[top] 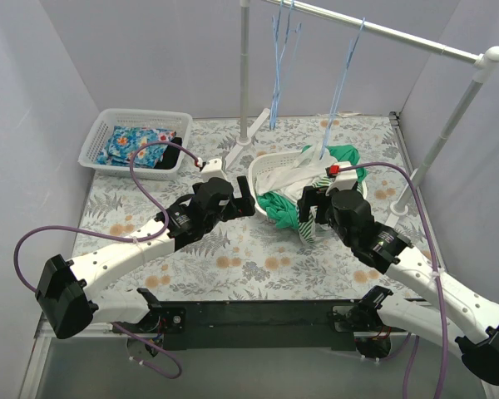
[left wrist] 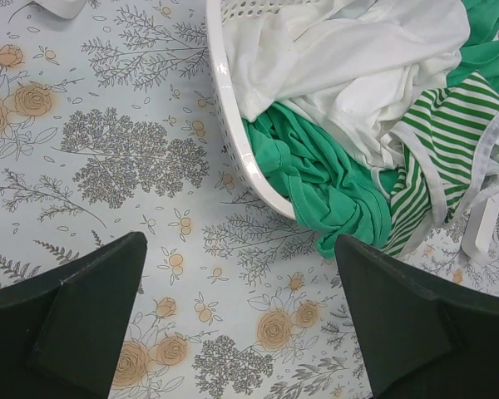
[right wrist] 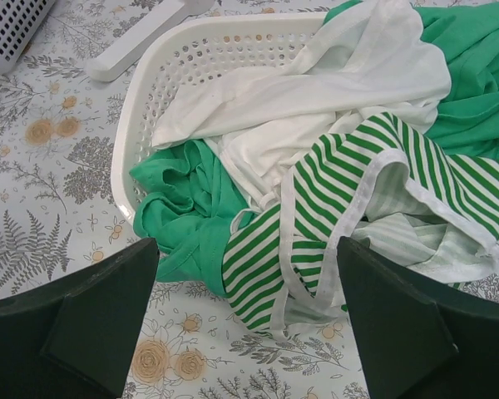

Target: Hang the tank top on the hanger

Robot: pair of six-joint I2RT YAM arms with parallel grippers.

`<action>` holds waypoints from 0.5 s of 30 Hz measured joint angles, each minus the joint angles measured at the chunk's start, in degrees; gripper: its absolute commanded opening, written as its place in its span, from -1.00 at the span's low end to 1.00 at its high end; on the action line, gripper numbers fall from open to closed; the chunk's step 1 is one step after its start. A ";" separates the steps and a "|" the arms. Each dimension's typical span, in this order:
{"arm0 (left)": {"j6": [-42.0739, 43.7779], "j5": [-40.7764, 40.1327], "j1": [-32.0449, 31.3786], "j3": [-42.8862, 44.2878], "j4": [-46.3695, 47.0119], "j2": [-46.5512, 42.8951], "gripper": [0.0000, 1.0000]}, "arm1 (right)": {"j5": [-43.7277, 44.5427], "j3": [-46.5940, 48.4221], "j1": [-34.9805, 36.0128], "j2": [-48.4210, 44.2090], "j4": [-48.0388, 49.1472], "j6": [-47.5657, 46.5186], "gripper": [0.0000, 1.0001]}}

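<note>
Striped tank top (right wrist: 341,191) spills over the near rim of the white basket (right wrist: 141,108); left gripper (left wrist: 239,249) and right gripper (right wrist: 248,249) hover there, jaws wide apart, empty. Hangers (top: 343,75) hang on the far rail (top: 399,33).

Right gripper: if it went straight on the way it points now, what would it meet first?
Most likely the tank top, centred between the open fingers of the right gripper and spilling over the white basket. Depth is hard to judge.
</note>
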 measured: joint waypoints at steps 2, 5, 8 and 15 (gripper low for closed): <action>0.00 -0.17 0.00 0.11 -0.22 0.00 0.96 | -0.07 0.00 0.00 -0.13 0.02 -0.15 0.92; -0.04 -0.57 0.00 0.83 -1.29 0.02 0.96 | -0.07 0.00 0.00 -0.39 0.02 -0.42 0.91; -0.28 -1.38 0.00 1.42 -2.03 0.00 0.96 | -0.07 0.00 0.00 -0.37 0.00 -0.55 0.91; -0.74 -2.25 0.00 1.51 -2.67 0.00 0.96 | -0.04 0.00 0.00 0.24 0.33 -0.57 0.89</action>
